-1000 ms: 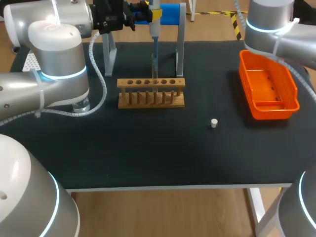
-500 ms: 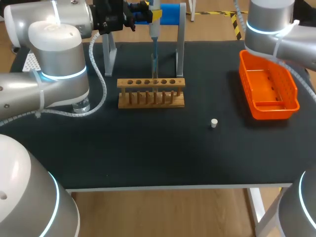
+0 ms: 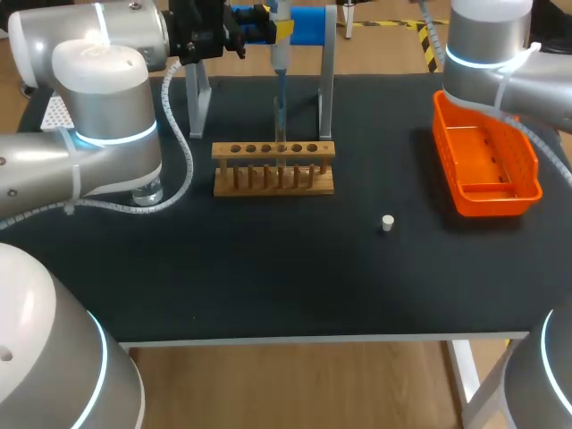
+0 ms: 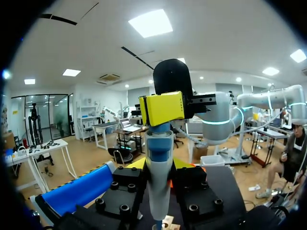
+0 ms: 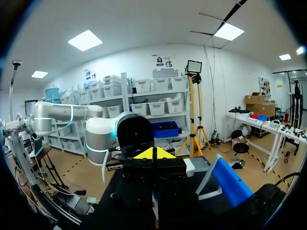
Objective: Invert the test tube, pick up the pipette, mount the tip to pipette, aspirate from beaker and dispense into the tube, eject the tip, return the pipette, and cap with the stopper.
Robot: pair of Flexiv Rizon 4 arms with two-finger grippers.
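My left gripper (image 3: 271, 27) is shut on the pipette (image 3: 280, 49), holding it upright at the table's far side. In the left wrist view the pipette's white body (image 4: 159, 177) stands between my yellow fingertips (image 4: 135, 164), with my right gripper's yellow fingertips at its top. Its thin tip points down at a clear test tube (image 3: 279, 125) standing in the wooden rack (image 3: 273, 168). Whether the tip is inside the tube I cannot tell. The white stopper (image 3: 387, 222) lies on the mat to the right. The beaker (image 3: 147, 189) is partly hidden under my left arm. My right gripper (image 5: 153, 154) is shut and empty, out of the head view.
A grey pipette stand (image 3: 327, 71) with a blue part stands behind the rack. An orange basket (image 3: 487, 161) sits at the right. A white tip box (image 3: 54, 112) peeks out at the far left. Bare black mat lies in front of the rack.
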